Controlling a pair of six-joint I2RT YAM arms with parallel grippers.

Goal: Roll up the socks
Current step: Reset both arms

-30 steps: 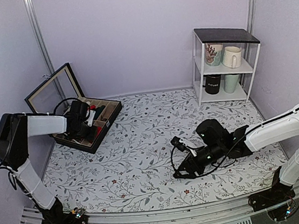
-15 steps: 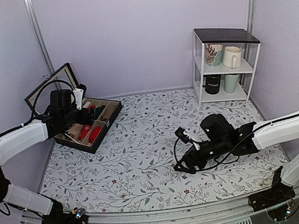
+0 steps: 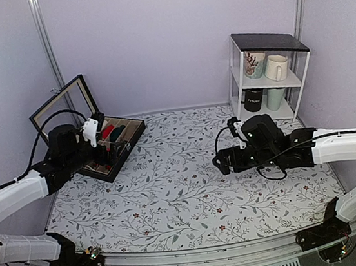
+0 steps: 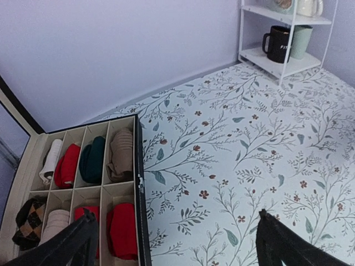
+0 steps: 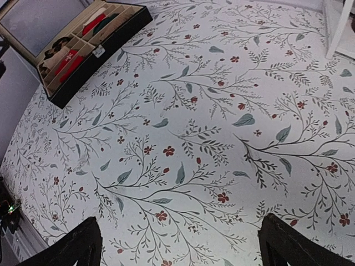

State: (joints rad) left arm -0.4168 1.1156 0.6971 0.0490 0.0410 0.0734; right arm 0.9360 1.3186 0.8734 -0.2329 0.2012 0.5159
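Since the red socks (image 4: pixel 123 230) lie rolled in the divided box (image 4: pixel 138 183) at the bench's far-left corner, the left gripper (image 4: pixel 175 233), fingers apart and empty, should lift straight up, clear of the dividers. The right gripper (image 5: pixel 180 230), likewise apart and empty, hovers right of centre.

Your left arm (image 3: pixel 13 195) and right arm (image 3: pixel 348 143) wear smooth white shells over the long links, with chunky black housings at the joints. Thin black cables (image 3: pixel 37 131) loop loosely off both wrists. Each base (image 3: pixel 83 261) is a black block carrying small coloured lights. Your left hand (image 3: pixel 98 143) has a white block beside it; your right hand (image 3: pixel 223 163) has one too. In the wrist views, your fingers (image 4: pixel 72 244) appear as matte black wedges.
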